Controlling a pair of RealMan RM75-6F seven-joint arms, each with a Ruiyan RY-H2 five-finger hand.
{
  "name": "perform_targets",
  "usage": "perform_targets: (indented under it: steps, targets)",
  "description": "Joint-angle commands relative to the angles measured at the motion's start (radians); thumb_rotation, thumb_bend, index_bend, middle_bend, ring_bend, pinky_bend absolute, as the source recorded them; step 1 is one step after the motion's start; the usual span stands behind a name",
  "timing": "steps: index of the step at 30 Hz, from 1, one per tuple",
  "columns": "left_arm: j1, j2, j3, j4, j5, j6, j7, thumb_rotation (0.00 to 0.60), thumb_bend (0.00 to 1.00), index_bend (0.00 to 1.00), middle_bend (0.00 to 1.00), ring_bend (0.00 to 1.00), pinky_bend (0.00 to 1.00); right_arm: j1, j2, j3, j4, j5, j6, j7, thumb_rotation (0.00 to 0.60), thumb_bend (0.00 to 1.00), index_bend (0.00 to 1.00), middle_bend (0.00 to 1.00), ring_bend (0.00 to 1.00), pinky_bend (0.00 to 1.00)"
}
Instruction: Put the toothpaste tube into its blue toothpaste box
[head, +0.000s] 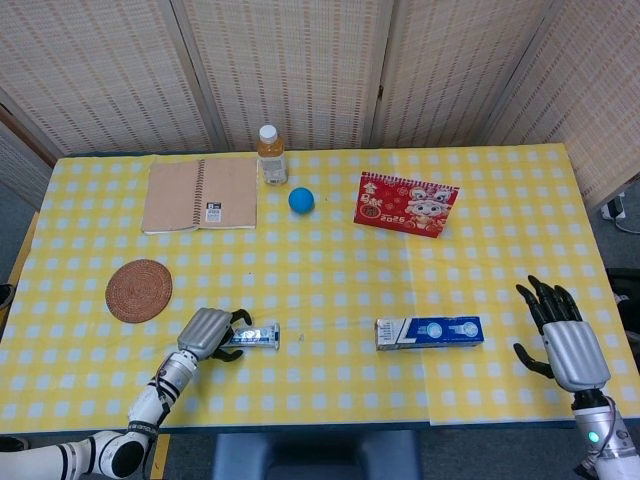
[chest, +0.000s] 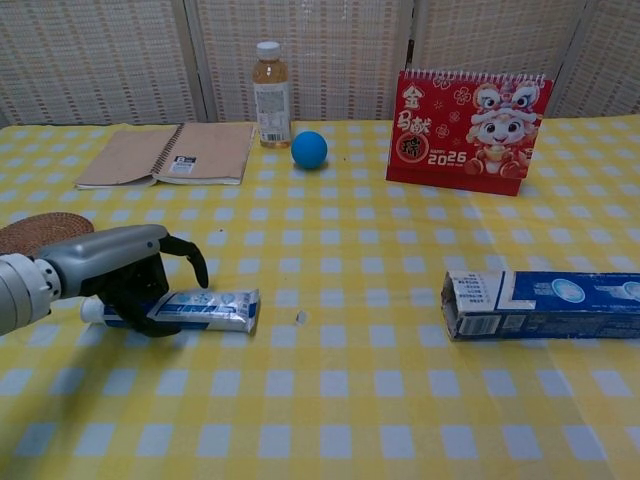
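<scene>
Left hand (chest: 125, 275) with fingers curled around toothpaste tube (chest: 195, 309) on table; right hand (head: 562, 335) spread, empty, beyond blue toothpaste box (head: 430, 332).

The left hand (chest: 115, 270) covers the cap half of the toothpaste tube (chest: 205, 308); whether the fingers (chest: 190, 258) actually clamp it cannot be determined. At 3 o'clock in the chest view, the frame edge cuts off the blue box (chest: 540, 304). The right hand (head: 565, 340) appears in the head view only. At 9 o'clock in the chest view, the coaster (chest: 40, 230) is partly hidden. Print on the notebook (chest: 170, 152) label is illegible.
</scene>
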Motion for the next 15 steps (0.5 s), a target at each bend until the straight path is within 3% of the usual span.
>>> perform_targets:
  steps: [1,9,15]
  targets:
    - [-0.007,-0.006,0.0,0.012,-0.008,-0.008,-0.007,0.6,0.28,0.4,1.0,1.0,1.0,0.0,-0.001,0.001,0.0,0.003,-0.002,-0.001,0.6,0.34,0.0,0.0,0.0,0.0]
    - [-0.022,-0.02,0.004,0.041,-0.012,-0.022,-0.032,0.6,0.28,0.41,1.0,1.0,1.0,0.002,-0.004,0.003,0.001,0.012,-0.006,-0.008,0.6,0.34,0.0,0.0,0.0,0.0]
    - [-0.027,-0.036,0.005,0.064,-0.013,-0.018,-0.048,0.6,0.32,0.49,1.0,1.0,1.0,0.001,-0.003,0.004,0.0,0.013,-0.004,-0.009,0.6,0.34,0.0,0.0,0.0,0.0]
